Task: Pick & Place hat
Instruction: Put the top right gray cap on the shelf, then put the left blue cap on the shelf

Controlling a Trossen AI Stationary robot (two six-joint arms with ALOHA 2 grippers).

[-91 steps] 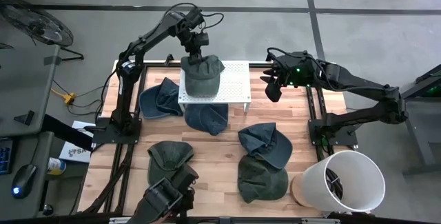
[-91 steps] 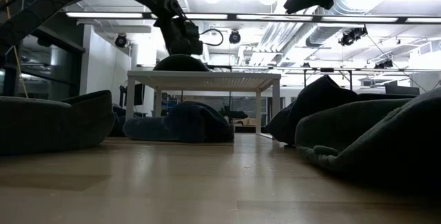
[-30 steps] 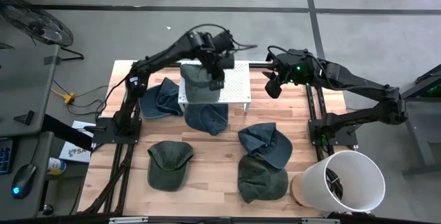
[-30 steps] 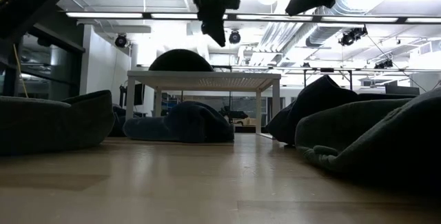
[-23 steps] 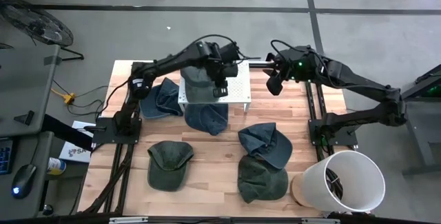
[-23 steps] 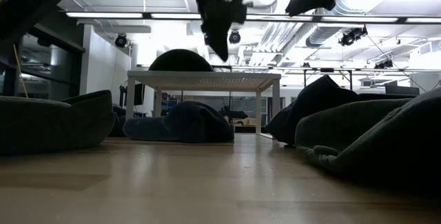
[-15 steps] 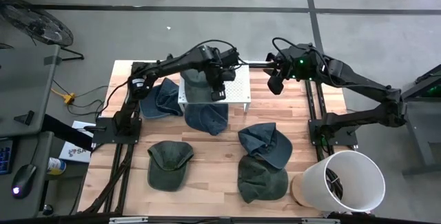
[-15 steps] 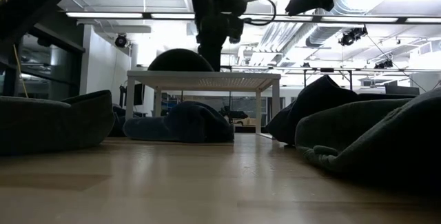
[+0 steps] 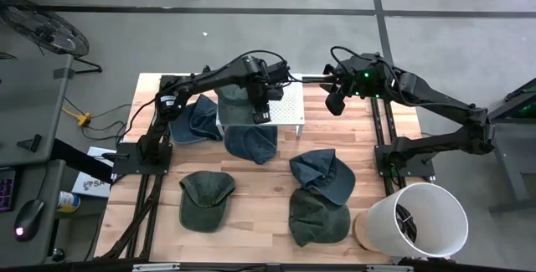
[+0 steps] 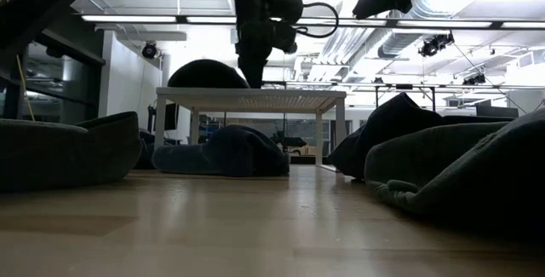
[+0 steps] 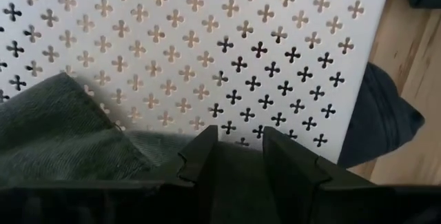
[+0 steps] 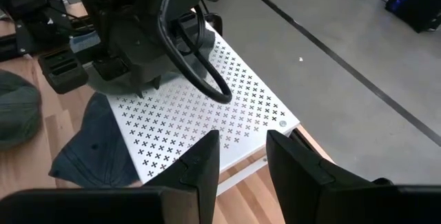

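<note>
A green hat (image 9: 233, 105) lies on the left part of a white perforated stand (image 9: 289, 96). In the low view it shows as a dome (image 10: 207, 72) on the stand's top. My left gripper (image 9: 260, 109) points down at the hat's right-hand edge, low over the stand (image 11: 207, 38), with green cloth beside its fingers. My right gripper (image 9: 333, 105) hangs in the air past the stand's right end, slightly open and empty, and looks down on the stand (image 12: 200, 120). My left gripper is at the green hat's edge (image 11: 238, 165) on the side facing the table's right, with its two fingers partly open. The fingers come from above, pointing down. The rest of the hat (image 11: 62, 134) lies on the stand's top.
A blue hat (image 9: 249, 142) lies under the stand's near side and another (image 9: 191, 120) to its left. A green hat (image 9: 205, 197) lies near left; a blue (image 9: 322, 174) and a green hat (image 9: 316, 218) near right. A white bin (image 9: 414, 219) stands at the near right corner.
My left gripper has moved over the stand toward the table's near side. The green hat has slid a little leftward along the stand's top. My right gripper has kept almost still.
</note>
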